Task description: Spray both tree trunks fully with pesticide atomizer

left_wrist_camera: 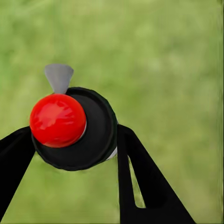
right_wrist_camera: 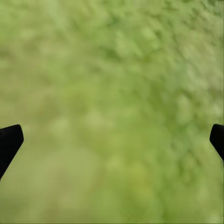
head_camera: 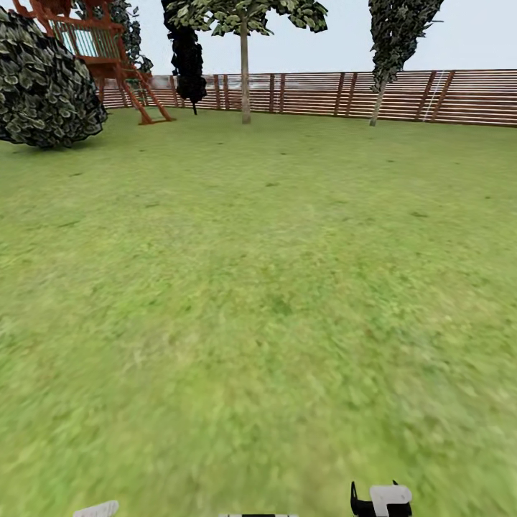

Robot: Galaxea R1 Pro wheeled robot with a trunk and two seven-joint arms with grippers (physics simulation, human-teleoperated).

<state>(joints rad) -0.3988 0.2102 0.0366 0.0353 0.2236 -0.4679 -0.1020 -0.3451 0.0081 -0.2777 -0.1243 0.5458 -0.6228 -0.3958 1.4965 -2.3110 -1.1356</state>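
In the left wrist view my left gripper (left_wrist_camera: 74,144) is shut on the pesticide atomizer (left_wrist_camera: 84,135), a black round body with a glossy red ball top (left_wrist_camera: 57,120) and a grey nozzle (left_wrist_camera: 59,77). One black finger (left_wrist_camera: 144,186) presses each side of it, with blurred grass below. My right gripper (right_wrist_camera: 112,140) is open over the lawn with nothing between its black fingertips (right_wrist_camera: 9,140). Far ahead in the head view stands a tree with a pale trunk (head_camera: 245,79) and dark green foliage (head_camera: 244,14) in front of the fence. No mist is visible.
Green lawn (head_camera: 258,287) stretches to a brown slat fence (head_camera: 316,93). A black cypress-like tree (head_camera: 187,57) and a leaning thin-stemmed tree (head_camera: 391,43) stand by the fence. A large dark bush (head_camera: 43,86) and a red wooden play tower (head_camera: 108,50) are at the far left.
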